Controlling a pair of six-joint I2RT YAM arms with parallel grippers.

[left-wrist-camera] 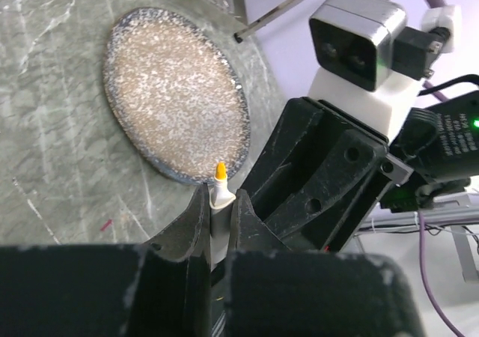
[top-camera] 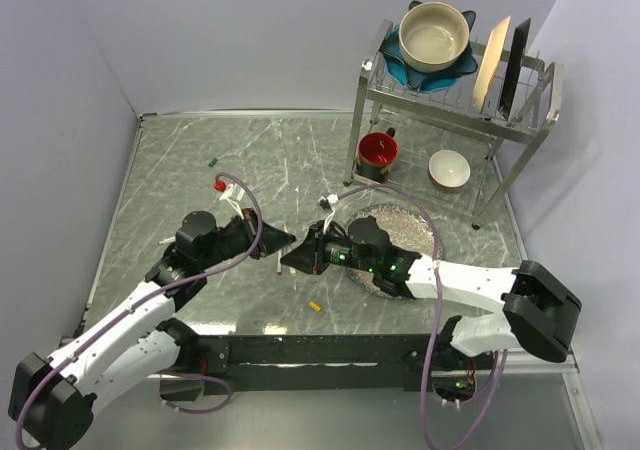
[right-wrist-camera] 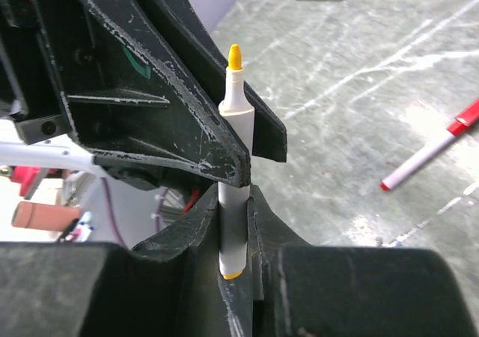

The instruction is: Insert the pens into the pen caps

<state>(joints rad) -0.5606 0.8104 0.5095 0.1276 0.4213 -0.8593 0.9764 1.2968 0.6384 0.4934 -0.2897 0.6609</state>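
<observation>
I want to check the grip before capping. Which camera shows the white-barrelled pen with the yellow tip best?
The right wrist view: the white-barrelled yellow-tipped pen shows nearly whole, clamped in the right gripper. The left wrist view shows only its tip above the left gripper. In the top view both grippers hide it.

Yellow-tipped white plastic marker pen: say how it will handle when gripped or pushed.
Probably stiff: the yellow-tipped white plastic marker pen runs straight through the right gripper and left gripper. Its smooth round barrel would likely roll if pushed on the grey table, and might slip lengthwise in a grip.
</observation>
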